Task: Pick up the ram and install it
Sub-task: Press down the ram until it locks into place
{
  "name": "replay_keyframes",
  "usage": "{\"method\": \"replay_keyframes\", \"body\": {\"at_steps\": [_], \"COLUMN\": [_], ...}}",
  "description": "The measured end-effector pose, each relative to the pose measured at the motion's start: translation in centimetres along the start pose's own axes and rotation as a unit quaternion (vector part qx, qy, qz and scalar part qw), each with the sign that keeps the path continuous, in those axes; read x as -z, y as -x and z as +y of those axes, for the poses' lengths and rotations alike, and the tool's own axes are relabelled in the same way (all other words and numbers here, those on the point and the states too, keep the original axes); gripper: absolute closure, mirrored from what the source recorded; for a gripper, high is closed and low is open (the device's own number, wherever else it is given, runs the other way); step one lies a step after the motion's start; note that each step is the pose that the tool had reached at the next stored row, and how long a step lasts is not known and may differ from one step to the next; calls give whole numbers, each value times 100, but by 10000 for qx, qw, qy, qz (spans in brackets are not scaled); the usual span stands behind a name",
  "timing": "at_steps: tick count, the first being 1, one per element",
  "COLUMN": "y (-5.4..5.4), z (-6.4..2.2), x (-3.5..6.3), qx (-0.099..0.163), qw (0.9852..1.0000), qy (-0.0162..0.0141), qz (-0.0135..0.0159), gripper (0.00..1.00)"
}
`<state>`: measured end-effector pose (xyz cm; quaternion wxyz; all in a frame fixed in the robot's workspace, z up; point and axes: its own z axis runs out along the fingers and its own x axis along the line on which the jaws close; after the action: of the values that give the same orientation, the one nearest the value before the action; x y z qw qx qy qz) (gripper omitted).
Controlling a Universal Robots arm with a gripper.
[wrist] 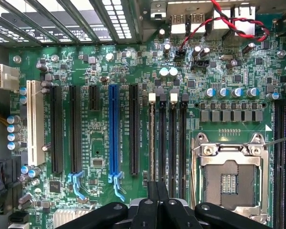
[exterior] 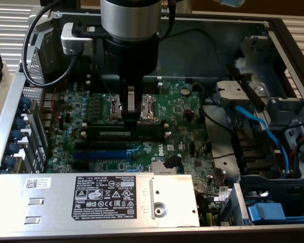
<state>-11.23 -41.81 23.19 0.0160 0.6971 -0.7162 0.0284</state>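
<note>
While the one big computer case (exterior: 281, 38) lay open, one green board (exterior: 180, 109) sat inside it, beside one silver box (exterior: 91, 197). Four long memory slots (wrist: 172, 138) stood side by side on the board, next to one blue slot (wrist: 114, 133) and one white slot (wrist: 35, 121). One gripper (exterior: 131, 117) hung low over the memory slots with its fingers pressed together, holding nothing. One ram (exterior: 115, 133) sat in a slot right under the fingertips; I could not tell if they touched.
</note>
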Motion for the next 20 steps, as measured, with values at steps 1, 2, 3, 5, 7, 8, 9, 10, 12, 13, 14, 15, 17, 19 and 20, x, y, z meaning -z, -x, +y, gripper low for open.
{"method": "replay_keyframes", "body": {"at_steps": [1, 2, 3, 5, 7, 8, 9, 10, 12, 13, 14, 15, 17, 19, 20], "y": [0, 1, 1, 1, 2, 2, 2, 2, 2, 2, 2, 2, 3, 3, 3], "z": [0, 0, 0, 1, 1, 1, 1, 1, 2, 2, 2, 2, 2, 3, 4], "x": [-1, -4, -6, -9, -13, -15, -16, -18, -20, -22, -24, -27, -32, -35, -36], "qx": [0, 0, 0, 0, 0, 0, 0, 0, 0, 0, 0, 0, 0, 0, 0], "qw": [10000, 10000, 10000, 10000, 10000, 10000, 10000, 10000, 10000, 10000, 10000, 10000, 10000, 10000, 10000], "qy": [0, 0, 0, 0, 0, 0, 0, -1, 0, 0, 0, 0, 0, -1, 0], "qz": [0, 0, -1, 0, 0, 0, 0, -1, 0, 0, 0, 0, 0, 0, 0], "gripper": [90, 90, 90, 90, 90, 90, 90, 90, 90, 90, 90, 90, 90, 90, 90]}}
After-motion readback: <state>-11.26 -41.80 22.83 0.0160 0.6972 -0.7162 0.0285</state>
